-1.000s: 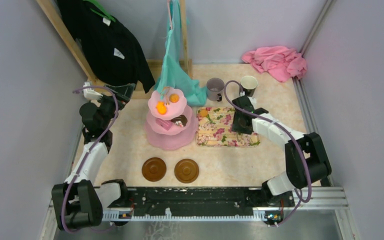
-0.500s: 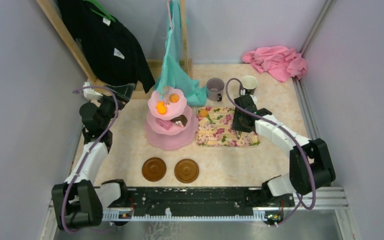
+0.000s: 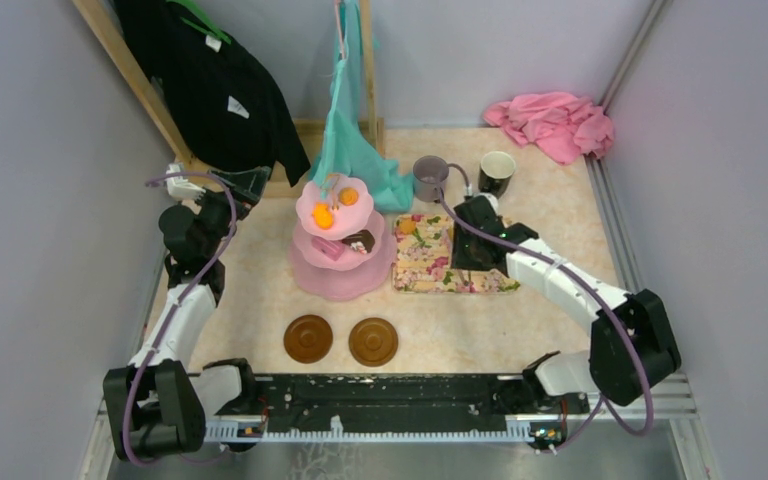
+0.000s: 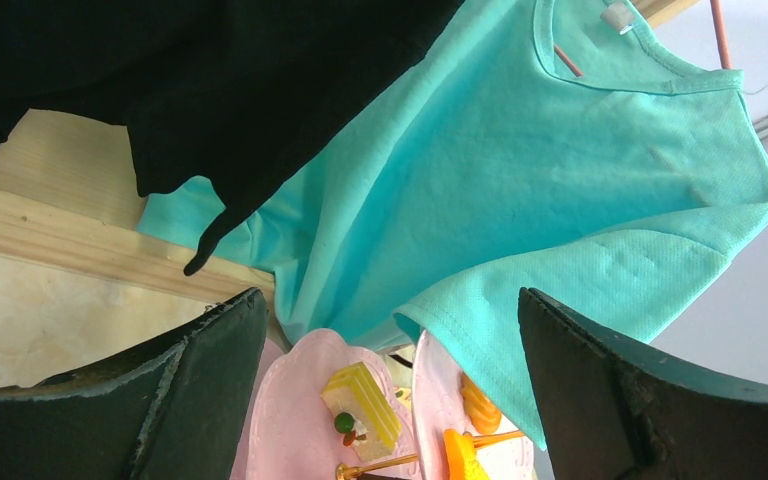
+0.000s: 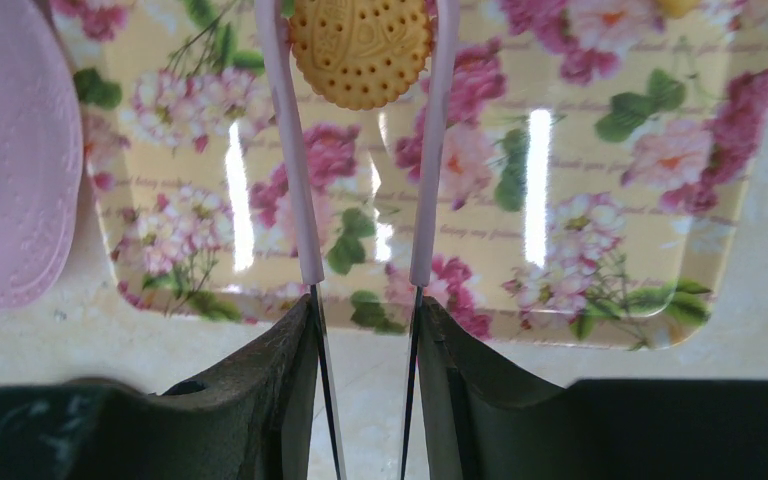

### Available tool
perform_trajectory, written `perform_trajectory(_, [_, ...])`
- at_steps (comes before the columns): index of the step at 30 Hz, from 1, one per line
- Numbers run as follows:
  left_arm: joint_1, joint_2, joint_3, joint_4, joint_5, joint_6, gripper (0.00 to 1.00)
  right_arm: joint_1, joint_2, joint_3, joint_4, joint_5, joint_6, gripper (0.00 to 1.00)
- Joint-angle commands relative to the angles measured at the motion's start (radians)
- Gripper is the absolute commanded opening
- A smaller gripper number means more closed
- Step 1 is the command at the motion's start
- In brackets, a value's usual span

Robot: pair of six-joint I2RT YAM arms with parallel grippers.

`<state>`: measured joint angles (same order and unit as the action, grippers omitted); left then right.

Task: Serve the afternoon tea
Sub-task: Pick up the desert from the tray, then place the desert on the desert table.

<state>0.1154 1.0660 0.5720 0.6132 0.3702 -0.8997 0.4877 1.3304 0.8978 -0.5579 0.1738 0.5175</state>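
The pink three-tier stand [image 3: 343, 272] holds orange cakes [image 3: 323, 214] on top and brown [image 3: 360, 241] and pink ones below. My right gripper [image 3: 463, 242] hovers over the floral tray [image 3: 425, 268], shut on pink-tipped tongs [image 5: 300, 150]. The tongs pinch a round yellow biscuit [image 5: 360, 45]. An orange cake [image 3: 406, 226] lies at the tray's far left corner. A grey mug [image 3: 429, 177] and a black mug [image 3: 496, 170] stand behind the tray. My left gripper [image 4: 390, 300] is open and empty, facing the stand [image 4: 290, 400] and its yellow cake [image 4: 363, 405].
Two brown discs [image 3: 308, 338] [image 3: 373, 341] lie near the front edge. A teal shirt [image 4: 560, 180] hangs over the stand's top tier, a black garment [image 3: 210, 90] to its left. A pink cloth [image 3: 555, 122] sits at the back right corner.
My right arm has moved slightly left and up over the tray, and its jaws have narrowed slightly on the tongs. The left arm has stayed still.
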Motion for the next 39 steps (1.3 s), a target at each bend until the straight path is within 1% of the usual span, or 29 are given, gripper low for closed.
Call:
perform_trajectory(1, [0.008,-0.006,-0.004,0.021,0.003,0.018,0.99,0.099,-0.045,0.062,-0.001,0.019,0.027,0.21])
perform_trajectory(9, [0.008,0.000,-0.003,0.022,0.006,0.016,0.99,0.253,-0.004,0.130,0.000,0.052,0.060,0.21])
perform_trajectory(17, [0.007,-0.003,-0.003,0.020,0.004,0.018,0.99,0.345,0.092,0.207,0.013,0.054,0.063,0.21])
perform_trajectory(25, [0.009,-0.002,-0.003,0.019,0.006,0.018,0.99,0.388,0.159,0.234,0.068,0.046,0.053,0.20])
perform_trajectory(39, [0.009,0.003,-0.003,0.020,0.003,0.021,0.99,0.407,0.237,0.236,0.189,0.039,0.013,0.21])
